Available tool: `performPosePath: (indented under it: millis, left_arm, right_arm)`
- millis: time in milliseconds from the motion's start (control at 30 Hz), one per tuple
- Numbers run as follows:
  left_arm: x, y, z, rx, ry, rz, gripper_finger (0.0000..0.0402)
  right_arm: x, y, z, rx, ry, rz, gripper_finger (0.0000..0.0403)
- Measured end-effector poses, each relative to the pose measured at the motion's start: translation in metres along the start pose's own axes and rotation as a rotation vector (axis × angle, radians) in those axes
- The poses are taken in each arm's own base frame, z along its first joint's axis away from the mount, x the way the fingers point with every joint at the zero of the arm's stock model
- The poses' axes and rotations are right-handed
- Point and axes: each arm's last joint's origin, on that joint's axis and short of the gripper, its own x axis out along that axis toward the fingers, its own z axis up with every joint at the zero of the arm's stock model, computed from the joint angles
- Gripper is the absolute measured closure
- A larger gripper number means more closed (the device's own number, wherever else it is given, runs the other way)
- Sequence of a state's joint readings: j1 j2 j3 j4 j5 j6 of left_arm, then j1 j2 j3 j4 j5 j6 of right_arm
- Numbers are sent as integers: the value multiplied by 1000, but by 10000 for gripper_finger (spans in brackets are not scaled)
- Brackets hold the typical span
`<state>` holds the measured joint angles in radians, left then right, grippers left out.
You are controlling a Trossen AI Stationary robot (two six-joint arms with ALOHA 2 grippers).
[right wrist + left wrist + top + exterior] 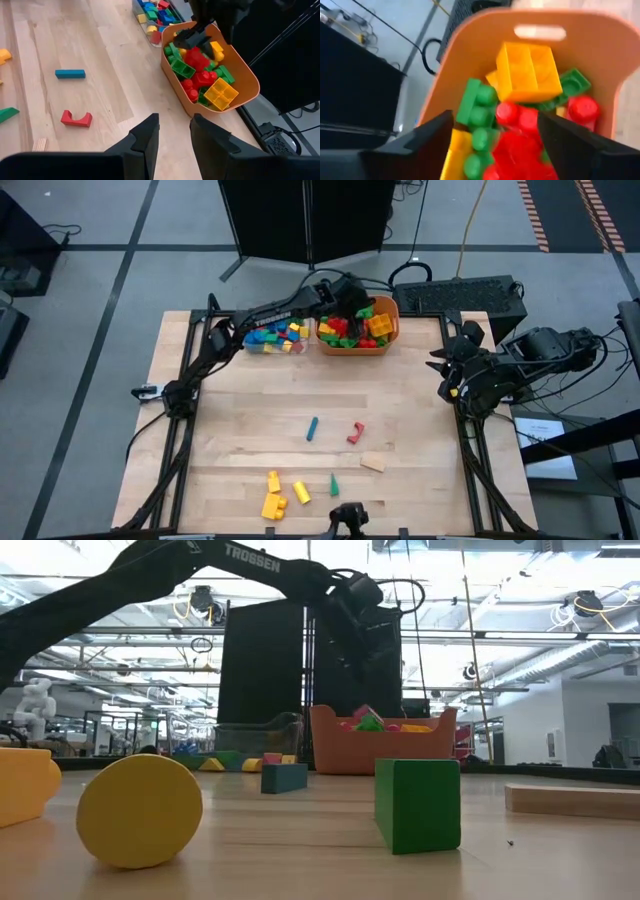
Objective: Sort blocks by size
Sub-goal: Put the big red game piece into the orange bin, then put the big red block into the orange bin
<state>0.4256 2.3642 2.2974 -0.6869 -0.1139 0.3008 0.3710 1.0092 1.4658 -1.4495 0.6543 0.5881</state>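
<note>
Large studded blocks in red, green and yellow (527, 70) fill the orange tub (389, 340) at the table's far edge. Beside it, toward the left, a clear tray (246, 343) holds small blocks (275, 333). My left gripper (495, 125) hovers open above the tub's left part, slanting down, with nothing between its fingers; it also shows in the right wrist view (192, 36) and the high view (348, 298). My right gripper (173, 132) waits raised at the table's right edge (441, 366), its fingers a little apart and empty.
Loose pieces lie on the near half of the table: a blue bar (312, 428), a red arch (356, 432), a plain wooden block (373, 462), a green wedge (334, 484) and yellow pieces (275, 495). A black box with a meshed top sits behind the far right corner.
</note>
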Motion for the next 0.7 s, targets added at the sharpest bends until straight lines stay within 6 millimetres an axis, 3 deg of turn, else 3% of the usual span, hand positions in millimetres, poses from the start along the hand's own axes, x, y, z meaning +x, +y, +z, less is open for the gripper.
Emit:
performPosePath:
  millis: [67, 167, 267, 367, 500, 700]
  left_arm:
    - [-1, -6, -3, 6, 37, -42, 94]
    - [-5, -25, -7, 72, 49, -306, 82]
    - [-14, -57, -9, 195, 64, -558, 80]
    - [-23, -92, -8, 251, 104, -644, 79]
    - [-35, -137, -3, 260, 170, -579, 78]
    - [-53, -193, 1, 2, 264, -288, 78]
  right_arm:
    - [0, 0, 0, -5, -2, -3, 298]
    - [0, 0, 0, -9, -4, -6, 298]
    - [0, 0, 0, -8, -4, -6, 298]
    - [0, 0, 0, -7, -4, -6, 298]
    - [0, 0, 0, 12, -4, -6, 298]
    - [0, 0, 0, 25, -1, -1, 298]
